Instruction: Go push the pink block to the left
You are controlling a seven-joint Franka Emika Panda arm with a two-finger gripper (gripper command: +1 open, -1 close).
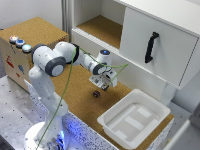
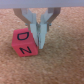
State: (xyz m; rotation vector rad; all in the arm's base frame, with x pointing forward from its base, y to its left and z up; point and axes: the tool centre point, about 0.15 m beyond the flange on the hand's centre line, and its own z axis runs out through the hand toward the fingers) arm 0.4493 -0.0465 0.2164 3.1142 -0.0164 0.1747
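The pink block (image 2: 23, 43) is a small reddish-pink cube with dark letters on its faces, lying on the cork table top. In the wrist view my gripper (image 2: 39, 41) is down at table level with its two fingers (image 2: 44, 31) drawn together, tips right against one side of the cube and holding nothing. In the exterior view the gripper (image 1: 104, 84) hangs over the middle of the cork surface, and the pink block (image 1: 106, 88) can't be made out.
A tiny dark block (image 1: 96, 93) lies just to the exterior view's left of the gripper. A white tray (image 1: 114, 125) stands at the front right. A white cabinet with a black handle (image 1: 151, 47) is behind, and a wooden box with buttons (image 1: 20, 42) is at the left.
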